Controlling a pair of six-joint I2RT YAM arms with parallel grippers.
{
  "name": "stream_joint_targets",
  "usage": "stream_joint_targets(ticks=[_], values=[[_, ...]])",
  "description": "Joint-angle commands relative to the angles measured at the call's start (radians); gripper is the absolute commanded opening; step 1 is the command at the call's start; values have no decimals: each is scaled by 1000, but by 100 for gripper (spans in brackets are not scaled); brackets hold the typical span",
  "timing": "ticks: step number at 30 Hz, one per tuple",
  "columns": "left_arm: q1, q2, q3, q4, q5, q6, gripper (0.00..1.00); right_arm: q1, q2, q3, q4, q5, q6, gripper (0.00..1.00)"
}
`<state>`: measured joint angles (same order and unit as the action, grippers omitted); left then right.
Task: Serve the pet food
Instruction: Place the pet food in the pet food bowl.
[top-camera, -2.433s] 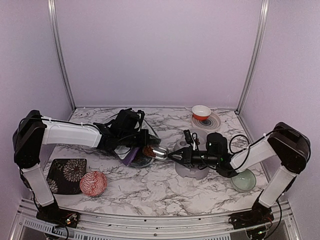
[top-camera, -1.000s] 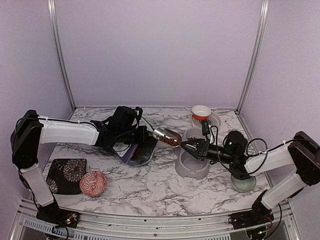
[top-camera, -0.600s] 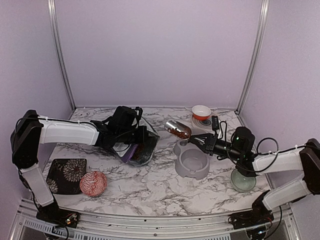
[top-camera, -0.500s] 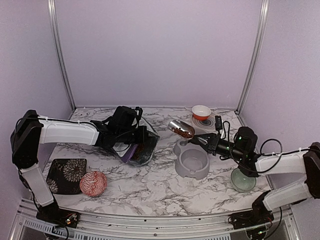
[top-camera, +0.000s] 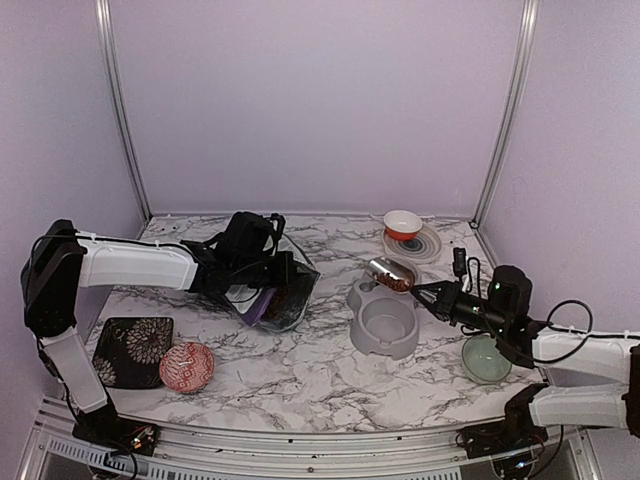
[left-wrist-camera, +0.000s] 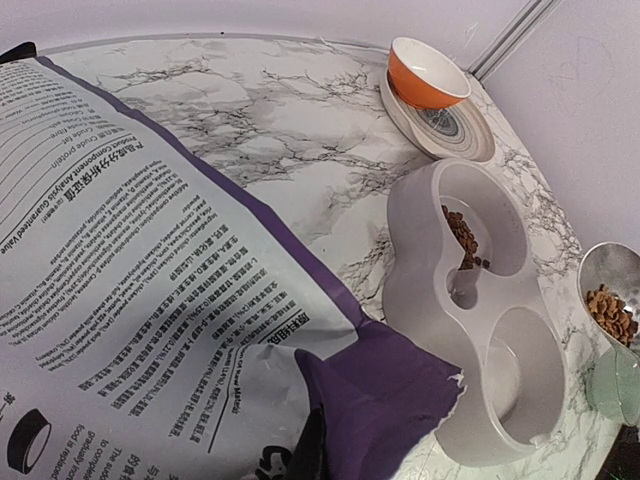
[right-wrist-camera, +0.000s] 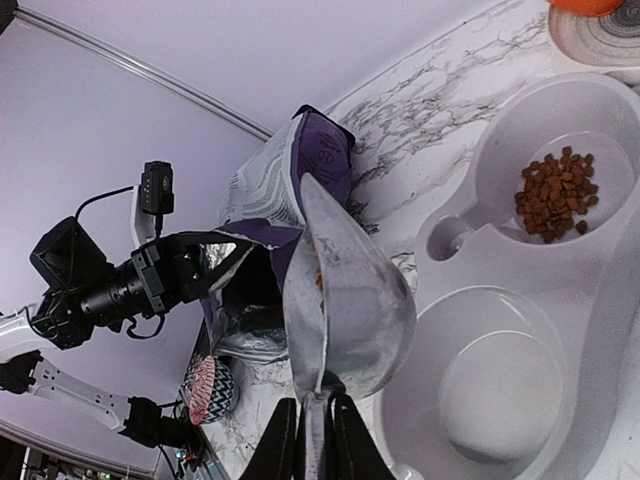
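Between lilac walls (top-camera: 310, 100), marbled tabletop (top-camera: 320, 370).

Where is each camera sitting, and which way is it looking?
Top external: high behind the arm bases, looking down on the marble table; left gripper and right gripper show.
Left wrist: on the left arm, looking over the purple pet food bag toward the grey double-bowl feeder; own fingers hardly visible.
Right wrist: on the right arm, looking along the metal scoop at the feeder; its fingers pinch the handle.
Shared: both wrist views show brown kibble in one feeder bowl.
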<state>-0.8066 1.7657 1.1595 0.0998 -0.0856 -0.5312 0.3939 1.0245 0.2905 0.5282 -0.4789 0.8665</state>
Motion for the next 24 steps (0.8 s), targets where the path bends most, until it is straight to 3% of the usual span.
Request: stream_joint_targets(ticks=[1, 15, 24], values=[[17, -48, 6, 61, -10, 10, 0, -8, -74, -16, -104, 42, -27, 0], [17, -45, 3, 71, -1, 5, 0, -8, -257, -63, -363, 136, -56, 0], [17, -43, -2, 76, -3, 1, 0, 4, -219, -10, -500, 159, -122, 0]])
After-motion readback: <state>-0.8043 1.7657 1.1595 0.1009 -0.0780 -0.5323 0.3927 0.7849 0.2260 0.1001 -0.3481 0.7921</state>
